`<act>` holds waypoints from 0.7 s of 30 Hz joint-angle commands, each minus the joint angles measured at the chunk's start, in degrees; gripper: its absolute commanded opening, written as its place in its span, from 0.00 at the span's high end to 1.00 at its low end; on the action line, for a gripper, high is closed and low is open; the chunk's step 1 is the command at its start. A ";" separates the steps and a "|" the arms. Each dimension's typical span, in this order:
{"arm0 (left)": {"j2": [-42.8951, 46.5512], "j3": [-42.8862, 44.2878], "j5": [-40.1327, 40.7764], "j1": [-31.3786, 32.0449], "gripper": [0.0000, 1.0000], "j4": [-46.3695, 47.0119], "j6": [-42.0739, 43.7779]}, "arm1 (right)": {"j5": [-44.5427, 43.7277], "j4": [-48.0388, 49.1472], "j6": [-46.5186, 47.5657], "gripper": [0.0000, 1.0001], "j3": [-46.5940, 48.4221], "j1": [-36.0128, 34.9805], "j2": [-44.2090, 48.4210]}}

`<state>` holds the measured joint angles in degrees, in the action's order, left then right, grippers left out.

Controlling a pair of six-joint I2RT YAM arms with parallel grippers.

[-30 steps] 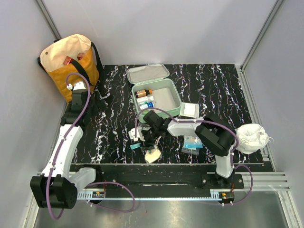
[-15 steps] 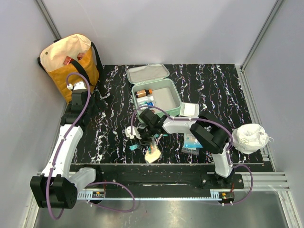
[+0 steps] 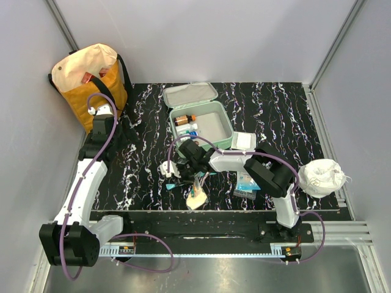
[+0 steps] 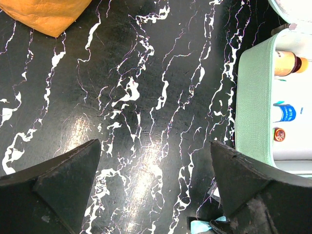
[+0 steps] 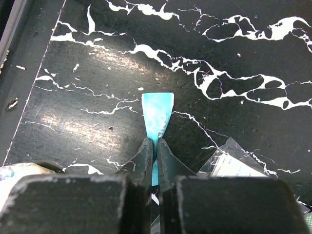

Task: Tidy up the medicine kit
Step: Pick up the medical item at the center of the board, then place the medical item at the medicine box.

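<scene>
The medicine kit, a mint-green zip case, lies open at the table's middle back with its lid folded away. An amber bottle and a white bottle with a blue label lie along its left side. Its green wall also shows in the left wrist view. In front of the kit my right gripper is shut on a thin teal packet, low over the table. My left gripper hangs open over bare table, left of the kit, with nothing between its fingers.
A yellow-and-cream tote bag stands at the back left. A white flat packet lies right of the kit, blue packets in front of it, and a white bundle at the right edge. A cream item and a clear sachet lie near the right gripper.
The right gripper has reached a little further left and closed its jaws on the teal packet. The left arm has not moved.
</scene>
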<state>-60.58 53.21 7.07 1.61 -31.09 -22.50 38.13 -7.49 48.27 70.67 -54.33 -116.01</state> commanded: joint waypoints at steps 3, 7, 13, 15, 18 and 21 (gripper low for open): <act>-0.07 -0.04 -1.01 -0.38 0.01 1.83 0.62 | -3.50 2.02 -6.41 1.00 -1.24 -0.61 4.02; -0.16 0.05 -1.18 -0.38 0.01 1.91 0.53 | -3.59 9.30 -11.96 1.00 -1.85 -0.61 8.59; -0.33 -0.12 -1.88 -0.38 0.01 2.09 0.70 | -11.03 15.39 -14.44 1.00 -3.79 -0.26 16.94; -0.33 -0.12 -2.23 -0.38 0.01 2.17 0.70 | -17.00 15.05 -16.97 1.00 -2.74 1.23 17.92; -0.59 -0.04 -2.76 -0.38 0.01 2.35 0.62 | -19.67 12.06 -21.35 1.00 0.51 6.06 18.01; -0.51 -0.04 -3.29 -0.46 0.01 2.35 0.62 | -20.99 10.13 -29.17 1.00 4.11 11.42 16.96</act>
<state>-61.04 53.21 5.41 1.56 -31.05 -22.46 23.62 3.70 29.30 69.89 -49.87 -99.18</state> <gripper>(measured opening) 0.991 0.065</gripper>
